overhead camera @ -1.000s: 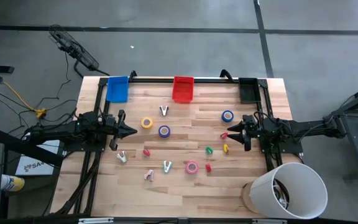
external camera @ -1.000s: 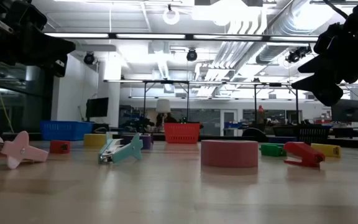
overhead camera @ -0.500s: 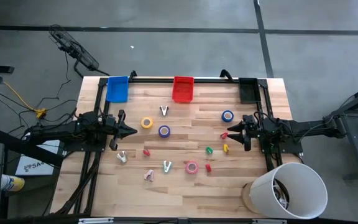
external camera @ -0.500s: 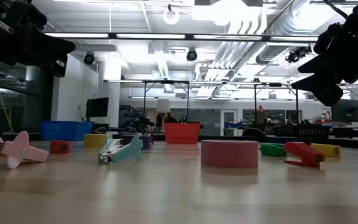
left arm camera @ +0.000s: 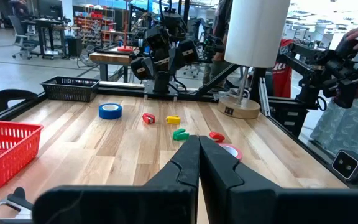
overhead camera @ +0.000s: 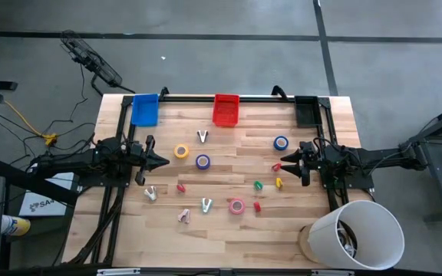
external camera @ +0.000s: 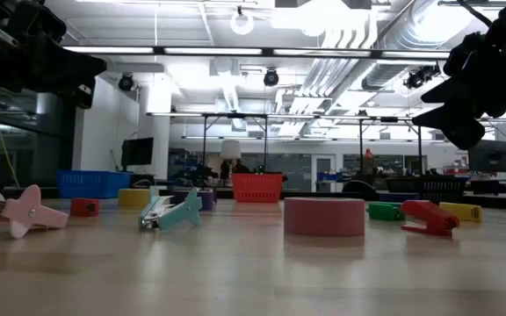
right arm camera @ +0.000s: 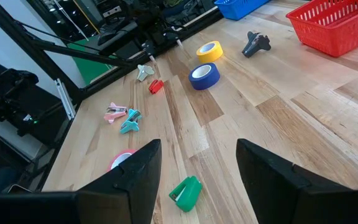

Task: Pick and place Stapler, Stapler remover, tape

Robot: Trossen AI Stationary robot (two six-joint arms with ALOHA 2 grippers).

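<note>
You're working in a robotics lab or workshop. At twelve o'clock in the low view, exposed ducts [external camera: 385,35] and strip lights [external camera: 235,51] run under an open industrial ceiling. Beyond the butcher-block table [overhead camera: 229,222], the left wrist view shows further robot arms [left arm camera: 166,53] mounted on another bench toward twelve o'clock, with racks of equipment [left arm camera: 98,15] at eleven. From above, you see a bare concrete floor [overhead camera: 206,54] and loose cables [overhead camera: 90,65] at ten o'clock.

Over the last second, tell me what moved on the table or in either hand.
Nothing visibly changed. The left hand stays shut and empty, the right hand stays open, both above the table. The tape rolls and small pieces lie where they were.
</note>
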